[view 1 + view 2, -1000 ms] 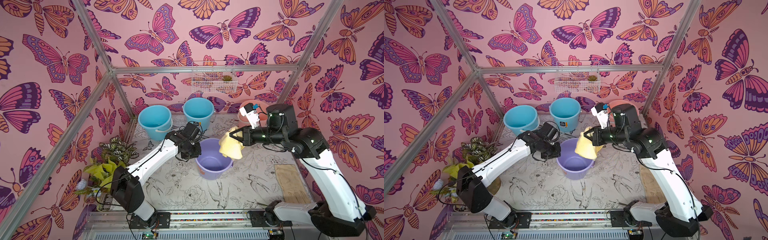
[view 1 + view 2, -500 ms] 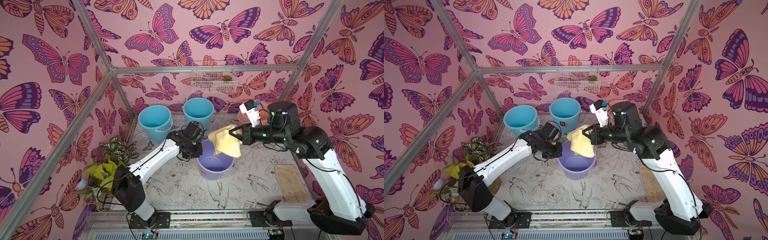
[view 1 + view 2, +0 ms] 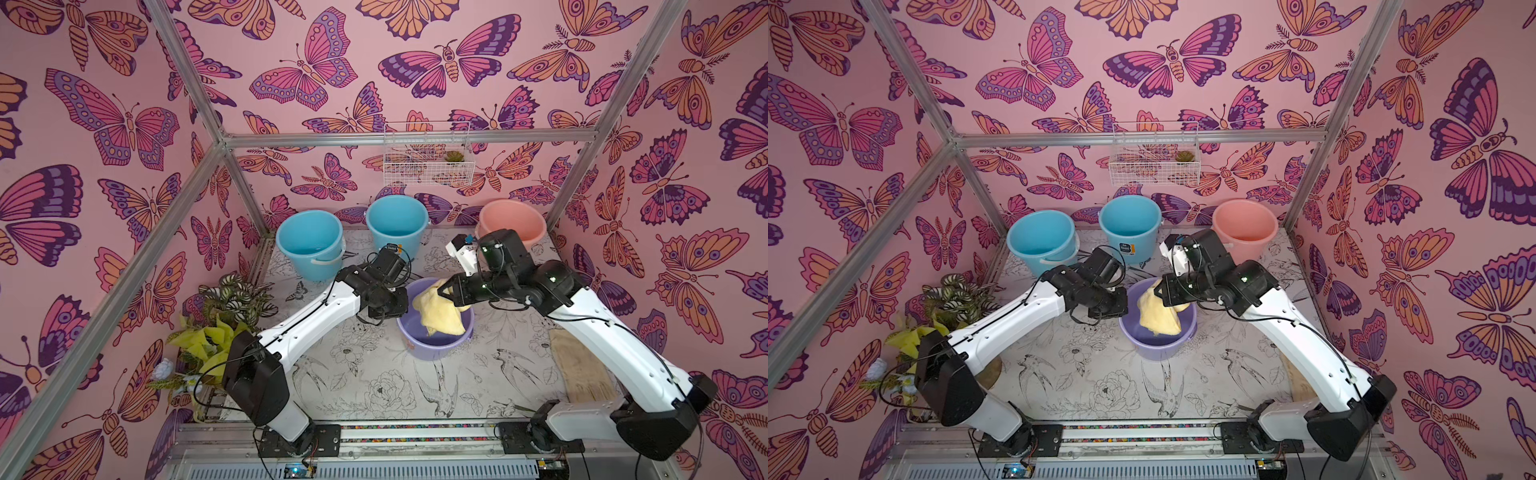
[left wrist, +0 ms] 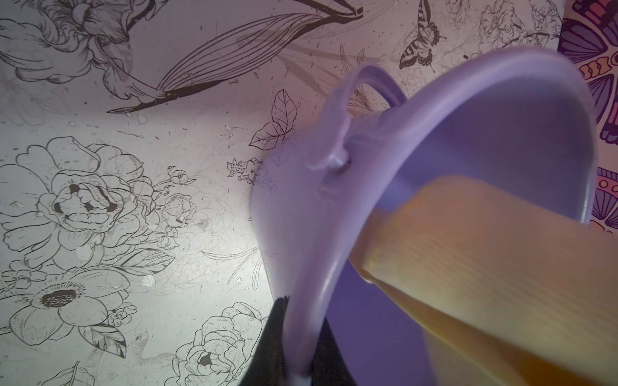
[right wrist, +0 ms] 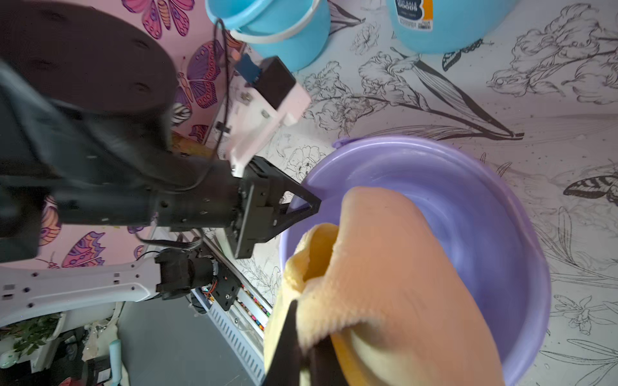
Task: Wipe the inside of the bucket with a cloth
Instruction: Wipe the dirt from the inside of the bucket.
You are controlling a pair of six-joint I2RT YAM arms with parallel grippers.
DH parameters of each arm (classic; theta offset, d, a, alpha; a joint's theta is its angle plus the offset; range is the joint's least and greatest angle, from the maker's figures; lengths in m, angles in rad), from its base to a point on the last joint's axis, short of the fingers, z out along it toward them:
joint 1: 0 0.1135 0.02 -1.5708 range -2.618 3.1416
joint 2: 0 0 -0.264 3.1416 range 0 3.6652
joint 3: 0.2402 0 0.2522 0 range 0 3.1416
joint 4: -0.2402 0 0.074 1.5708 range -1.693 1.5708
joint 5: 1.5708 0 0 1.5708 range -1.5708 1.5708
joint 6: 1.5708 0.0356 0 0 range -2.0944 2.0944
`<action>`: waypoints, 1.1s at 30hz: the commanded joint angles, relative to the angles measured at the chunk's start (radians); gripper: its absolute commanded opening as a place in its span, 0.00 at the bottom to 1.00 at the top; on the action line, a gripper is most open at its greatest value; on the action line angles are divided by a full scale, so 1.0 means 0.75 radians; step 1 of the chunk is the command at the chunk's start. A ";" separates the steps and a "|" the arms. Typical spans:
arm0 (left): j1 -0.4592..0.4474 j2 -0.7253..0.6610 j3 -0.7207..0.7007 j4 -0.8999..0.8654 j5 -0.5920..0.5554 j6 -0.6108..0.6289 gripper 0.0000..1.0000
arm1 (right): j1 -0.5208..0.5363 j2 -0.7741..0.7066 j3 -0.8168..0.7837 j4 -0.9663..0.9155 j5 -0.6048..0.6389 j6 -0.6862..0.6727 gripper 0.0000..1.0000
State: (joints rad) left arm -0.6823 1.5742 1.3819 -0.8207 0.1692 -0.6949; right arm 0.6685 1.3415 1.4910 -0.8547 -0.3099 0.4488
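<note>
1. While the left end effector point(image 3: 402, 300) is clamped on the left rim of the bucket point(image 3: 419, 349), the left wrist view shows that rim pinched between its 2 fingers point(image 4: 277, 337).
2. The bucket stands near the middle of the surface point(image 3: 374, 374), in front of the 2 sky-blue buckets point(image 3: 309, 245) point(image 3: 397, 226). The salmon-pink bucket point(image 3: 511, 220) is at the back right.
3. The right end effector point(image 3: 444, 291) is closed tight on a bunched fold of the cloth point(image 3: 438, 311), just above the bucket's mouth.
4. The cloth hangs down into the bucket, covering its right inner side. I cannot tell whether it reaches the bottom.
</note>
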 commanded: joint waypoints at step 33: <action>-0.162 -0.289 -0.331 0.367 -0.260 0.094 0.00 | 0.243 0.195 -0.795 0.932 0.671 -0.005 0.18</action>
State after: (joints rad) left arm -0.7933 1.3914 1.1500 -0.5987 0.0139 -0.6628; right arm 0.8520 1.4998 0.9257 -0.1085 0.1638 0.4408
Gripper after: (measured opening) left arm 0.132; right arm 0.165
